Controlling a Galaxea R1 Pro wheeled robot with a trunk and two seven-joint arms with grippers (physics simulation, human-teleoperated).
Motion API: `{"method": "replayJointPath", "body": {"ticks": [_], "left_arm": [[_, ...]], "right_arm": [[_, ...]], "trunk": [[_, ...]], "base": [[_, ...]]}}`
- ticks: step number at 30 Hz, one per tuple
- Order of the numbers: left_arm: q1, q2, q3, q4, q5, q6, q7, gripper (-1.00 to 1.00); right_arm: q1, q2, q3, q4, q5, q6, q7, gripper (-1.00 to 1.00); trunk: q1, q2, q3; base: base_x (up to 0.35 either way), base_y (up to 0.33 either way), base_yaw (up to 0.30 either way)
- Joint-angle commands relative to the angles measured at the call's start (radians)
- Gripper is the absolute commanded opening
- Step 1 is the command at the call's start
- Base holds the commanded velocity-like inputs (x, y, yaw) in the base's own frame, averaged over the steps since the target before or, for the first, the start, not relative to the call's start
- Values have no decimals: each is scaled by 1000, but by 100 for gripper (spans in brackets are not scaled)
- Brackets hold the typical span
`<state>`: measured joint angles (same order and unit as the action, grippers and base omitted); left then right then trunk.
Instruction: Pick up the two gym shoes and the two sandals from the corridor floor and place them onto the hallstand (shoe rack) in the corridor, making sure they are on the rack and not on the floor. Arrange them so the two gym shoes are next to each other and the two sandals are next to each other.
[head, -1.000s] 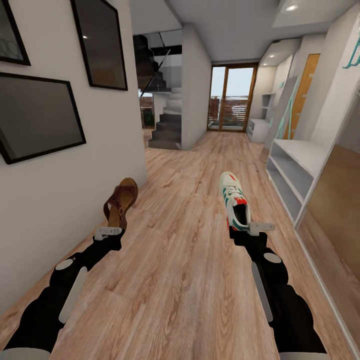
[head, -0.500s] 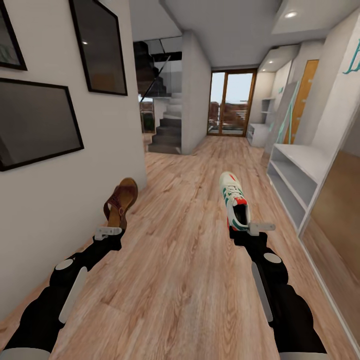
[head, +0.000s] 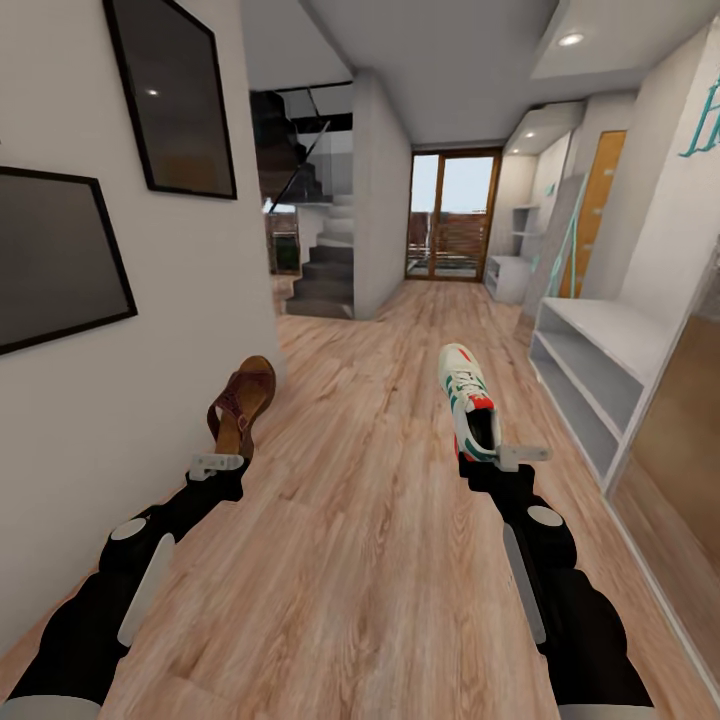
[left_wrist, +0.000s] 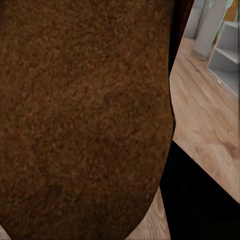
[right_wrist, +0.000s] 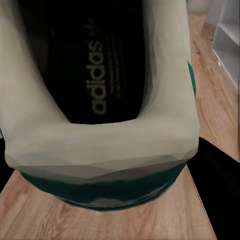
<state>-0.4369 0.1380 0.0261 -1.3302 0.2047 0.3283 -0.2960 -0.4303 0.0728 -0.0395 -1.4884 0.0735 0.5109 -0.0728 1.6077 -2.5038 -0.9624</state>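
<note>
In the head view my left gripper (head: 220, 463) is shut on the heel end of a brown sandal (head: 243, 400), held above the corridor floor (head: 370, 540) beside the left wall. The sandal's brown footbed (left_wrist: 85, 115) is pressed close to the left wrist camera. My right gripper (head: 492, 455) is shut on the heel of a white gym shoe (head: 466, 395) with green stripes, its toe pointing away. The right wrist view looks into that gym shoe (right_wrist: 100, 135). The hallstand (head: 507, 275), with stepped shelves above it, stands far down the corridor on the right.
A plain low grey bench (head: 590, 365) with two open tiers runs along the right wall, close ahead. Framed pictures (head: 175, 100) hang on the left wall. A staircase (head: 325, 270) and a glass door (head: 450, 230) lie at the far end. Open floor stretches ahead between my arms.
The whole picture has shifted: the wall pictures slid left and the bench came nearer, so the camera has moved. Both arms and the held shoes keep their places in the view.
</note>
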Motion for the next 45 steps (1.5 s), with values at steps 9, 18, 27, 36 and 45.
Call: {"method": "replayJointPath", "body": {"ticks": [9, 18, 27, 36, 45], "left_arm": [[0, 0, 2, -1, 10, 9, -2, -100], [0, 0, 2, -1, 11, 9, -2, -100], [0, -16, 2, 0, 10, 8, -2, -100], [0, -20, 2, 0, 10, 8, -2, -100], [0, -19, 3, 0, 10, 8, -2, -100]], "right_arm": [[-1, 1, 0, -1, 8, 6, 1, -100], [-1, 1, 0, -1, 8, 6, 1, -100], [-1, 2, 1, 2, 8, 6, 1, -100], [-1, 2, 1, 2, 8, 6, 1, -100], [-1, 2, 2, 3, 8, 6, 1, -100]], "trunk": [[0, 0, 6], [0, 0, 15], [0, 0, 24], [0, 0, 30], [0, 0, 30]], "base": [[344, 0, -119], [344, 0, -247], [344, 0, -256], [344, 0, -142], [344, 0, -4]]}}
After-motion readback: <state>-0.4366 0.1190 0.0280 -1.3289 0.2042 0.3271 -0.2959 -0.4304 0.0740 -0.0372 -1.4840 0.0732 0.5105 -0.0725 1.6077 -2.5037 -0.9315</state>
